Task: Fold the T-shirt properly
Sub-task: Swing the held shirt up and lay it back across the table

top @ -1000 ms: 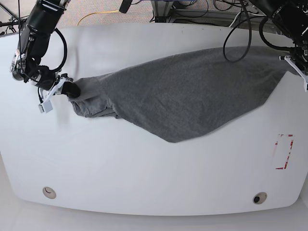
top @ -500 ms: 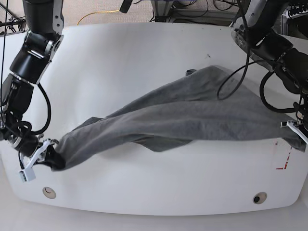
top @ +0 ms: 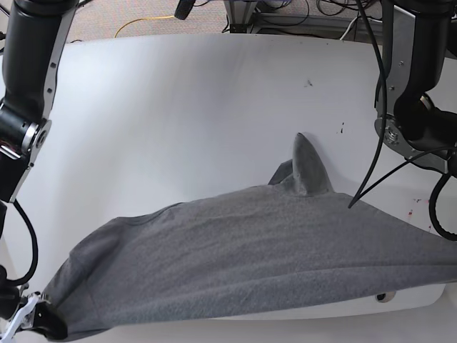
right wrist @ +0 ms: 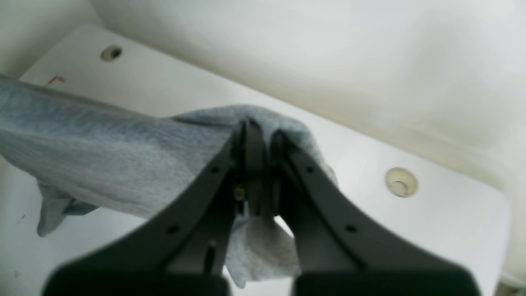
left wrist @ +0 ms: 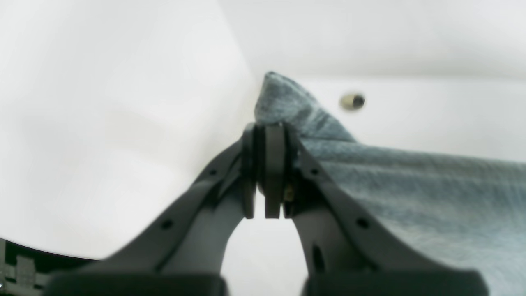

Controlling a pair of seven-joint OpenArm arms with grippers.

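The grey T-shirt (top: 250, 264) is stretched wide across the near side of the white table (top: 186, 114), its lower hem held up in the air. One sleeve (top: 308, 166) trails up behind it. My right gripper (top: 41, 323) is at the base view's lower left, shut on a bunched corner of the T-shirt (right wrist: 102, 152); its wrist view shows the right gripper (right wrist: 261, 139) with jaws closed over the cloth. My left gripper (left wrist: 269, 135) is shut on the opposite corner of the T-shirt (left wrist: 411, 181). In the base view the left gripper is past the right border.
The left arm's links and cables (top: 410, 121) stand over the table's right side. A round hole (left wrist: 352, 101) lies just beyond the left gripper, and another hole (right wrist: 400, 182) lies near the right gripper. Small dark marks (top: 308, 83) dot the tabletop, and cables lie behind its far edge.
Both grippers have pulled the shirt toward the table's front edge. It has risen from a lifted, twisted band to a wide sheet in the air. The sleeve now trails behind.
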